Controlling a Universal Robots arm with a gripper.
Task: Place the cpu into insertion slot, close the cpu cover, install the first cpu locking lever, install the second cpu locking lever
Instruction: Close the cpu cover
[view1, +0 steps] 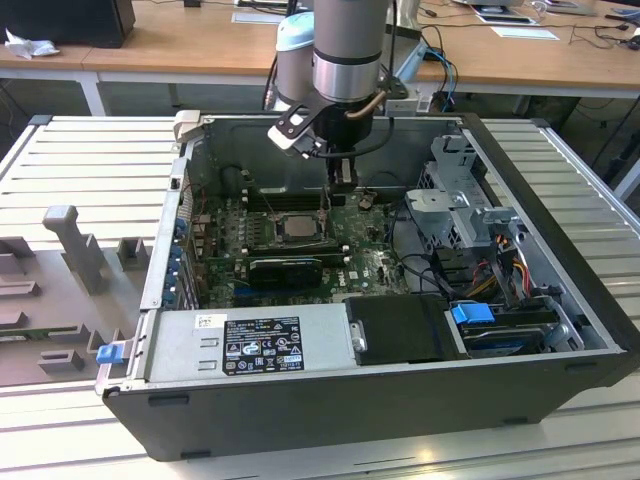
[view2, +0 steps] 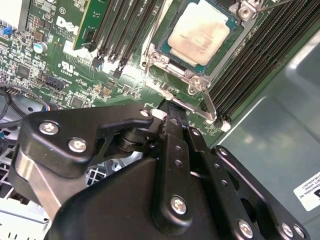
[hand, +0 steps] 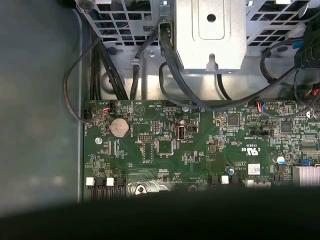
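Setting: an open computer case (view1: 400, 405) lay on a slatted metal worktop (view1: 90, 150), its green circuit board (view1: 370, 262) facing up.
Arm: it reached down into the case from above, ending in the hand (view1: 343, 180).
Hand: in the second wrist view the hand (view2: 172, 112) had its fingers pressed together into one narrow black tip. I could not tell whether anything was pinched between them.
Hand position: low over the board, just beside the socket corner, on the exterior view's right of it.
Cpu: the cpu (view1: 297, 227) sat flat in the insertion slot (view1: 296, 241), and its pale metallic top (view2: 198, 31) faced up.
Cpu cover: the cpu cover (view2: 152, 57) stood open at the socket's side, leaving the chip uncovered.
Lever: a thin metal locking lever (view2: 206, 102) ran out from the socket corner, close to the hand's tip. Whether it was latched was unclear.
Neighbours: long black memory slots (view2: 125, 30) flanked the socket.
First wrist view: a round coin battery (hand: 120, 128) sat on the board. Black cables (hand: 172, 65) ran below a metal bracket (hand: 212, 32).
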